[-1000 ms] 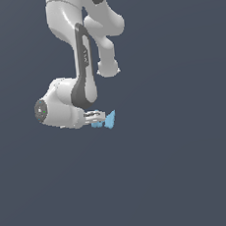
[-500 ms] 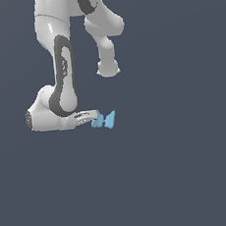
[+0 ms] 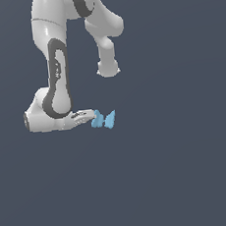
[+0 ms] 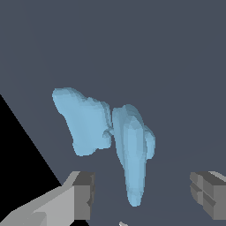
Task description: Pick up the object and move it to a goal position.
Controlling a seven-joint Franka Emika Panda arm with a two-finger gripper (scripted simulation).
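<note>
The object (image 3: pixel 104 119) is a small light-blue irregular shape with two lobes, resting on the dark grey floor. In the wrist view the object (image 4: pixel 110 132) lies just ahead of the fingers, and its long narrow lobe reaches down between them. My gripper (image 3: pixel 91 118) lies nearly level, pointing toward the exterior view's right, with its tips at the object's near edge. The gripper (image 4: pixel 145 194) is open: its grey fingertips (image 4: pixel 83 194) stand wide apart and neither touches the object. No goal position is marked in either view.
The flat dark grey floor (image 3: pixel 191 176) stretches all around. The arm's white links (image 3: pixel 56 66) rise above the hand, and the arm's base stands on the floor behind the object.
The hand has slid toward the exterior view's left and a little lower, drawing the fingers back from around the object. The object has stayed put.
</note>
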